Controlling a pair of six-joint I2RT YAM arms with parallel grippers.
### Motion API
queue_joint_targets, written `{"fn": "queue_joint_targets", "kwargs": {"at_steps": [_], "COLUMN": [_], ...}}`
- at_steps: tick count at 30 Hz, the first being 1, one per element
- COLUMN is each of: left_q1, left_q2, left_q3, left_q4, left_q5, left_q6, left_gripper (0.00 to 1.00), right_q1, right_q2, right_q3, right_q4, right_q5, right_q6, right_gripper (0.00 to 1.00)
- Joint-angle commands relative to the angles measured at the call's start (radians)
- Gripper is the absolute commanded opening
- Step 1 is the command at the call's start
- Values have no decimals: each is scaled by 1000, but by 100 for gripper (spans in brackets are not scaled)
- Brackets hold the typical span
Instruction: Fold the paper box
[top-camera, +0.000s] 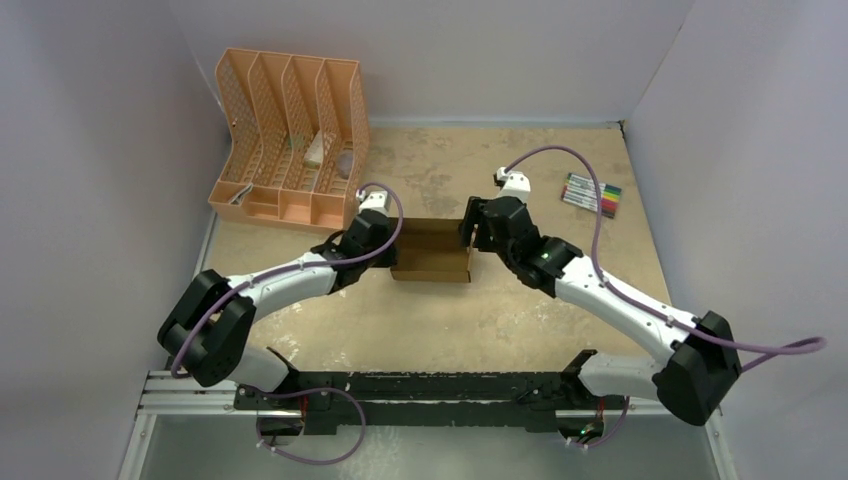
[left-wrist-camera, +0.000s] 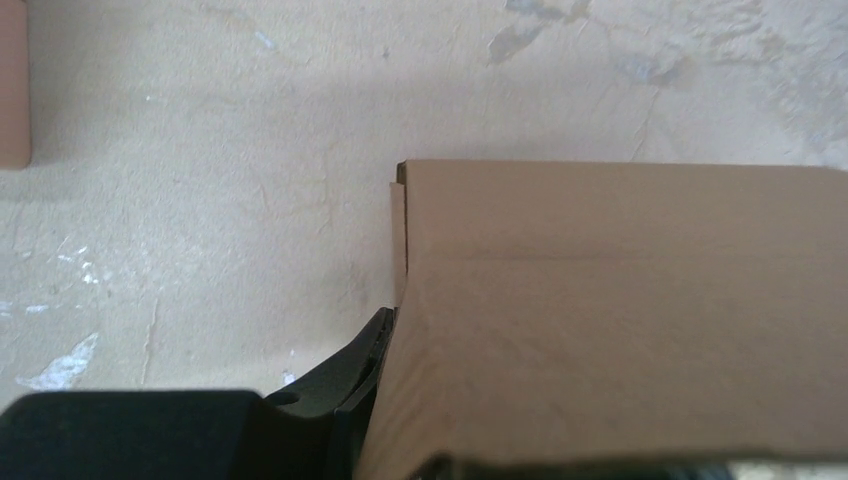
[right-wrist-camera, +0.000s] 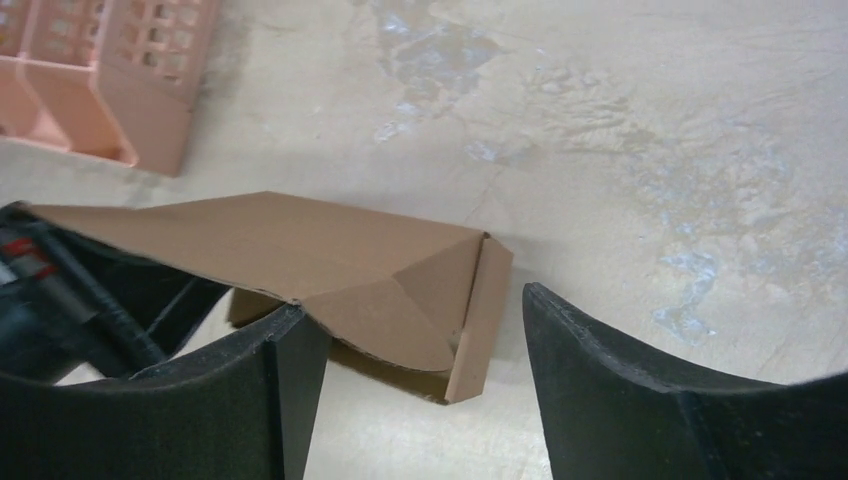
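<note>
We log the paper box (top-camera: 432, 250) at mid-table (top-camera: 500, 320), partly folded, between both arms. Left gripper (top-camera: 372, 232) pinches its left edge; right gripper (right-wrist-camera: 412, 305) stands spread wide astride the right end flap. Beyond — orange organizer (top-camera: 290, 140) far left, markers (top-camera: 592, 195) far right.

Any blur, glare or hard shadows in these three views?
Top external: even soft light, sharp, no glare, only faint shadows. Left wrist: the paper box fills much of the frame close up and goes soft toward the bottom; the table is sharper. Right wrist: faint soft shadow by the box, near fingers slightly soft.
</note>
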Motion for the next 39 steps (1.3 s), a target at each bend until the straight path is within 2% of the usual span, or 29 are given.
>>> {"fn": "queue_joint_targets", "kwargs": {"at_steps": [1,9,16,20,24,29,39], "left_q1": [-15,-37,-49,-53,-55,-55,-54], "left_q2": [-34,-57,-74,-89,-108,-164,-390], "left_q3": [-26,-44,-53,-60,-70,-99,-155], "left_q4": [-21,-13,-3,3,3,-15,-194], "left_q5": [-39,-76,-94,-101,-112,-116,-85], "left_q6": [28,29,31,27,2,-47,-132], "left_gripper": [11,11,11,11,20,30,42], "right_q1": [2,-7,-25,-26,-22,-10,20], "right_q2": [-65,-88,49,179,272,296,319], "right_q3": [17,139,323,403,385,324,255], "right_q4": [-20,-77,-122,-162,-145,-132,-144], "right_q5": [-81,-73,-104,-188,-229,-248,-224], "right_q6": [-12,-19,-79,-107,-148,-159,-169], "right_gripper": [74,78,75,70,66,64,64]}}
